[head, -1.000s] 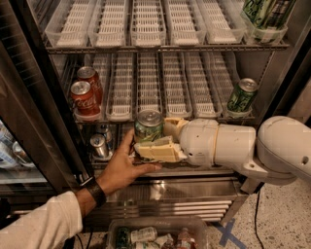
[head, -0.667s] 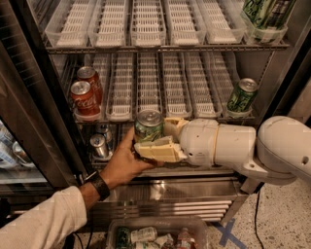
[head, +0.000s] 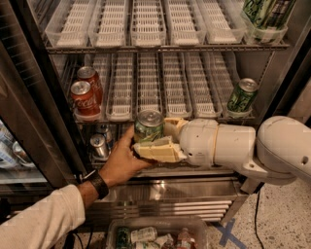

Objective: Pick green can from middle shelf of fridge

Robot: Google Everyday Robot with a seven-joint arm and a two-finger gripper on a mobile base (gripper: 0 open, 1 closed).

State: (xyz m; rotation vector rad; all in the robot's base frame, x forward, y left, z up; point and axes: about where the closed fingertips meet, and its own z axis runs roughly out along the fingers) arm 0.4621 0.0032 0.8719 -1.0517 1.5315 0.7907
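A green can (head: 148,125) with a silver top is held in front of the middle shelf (head: 160,116), just below its front edge. My gripper (head: 154,137) comes in from the right on a white arm and is opening at this can; one cream finger (head: 156,151) lies under it and the other sits behind it. A person's hand (head: 120,163) reaches in from the lower left and also wraps around the can and the lower finger. A second green can (head: 242,95) stands at the right end of the middle shelf.
Two red cola cans (head: 85,95) stand at the left of the middle shelf. Green cans (head: 265,14) sit on the top shelf's right. Silver cans (head: 99,145) stand on the lower shelf. A plastic bin (head: 155,236) of cans lies on the floor below.
The person's forearm has shifted slightly. My gripper and the green can stay in the same place.
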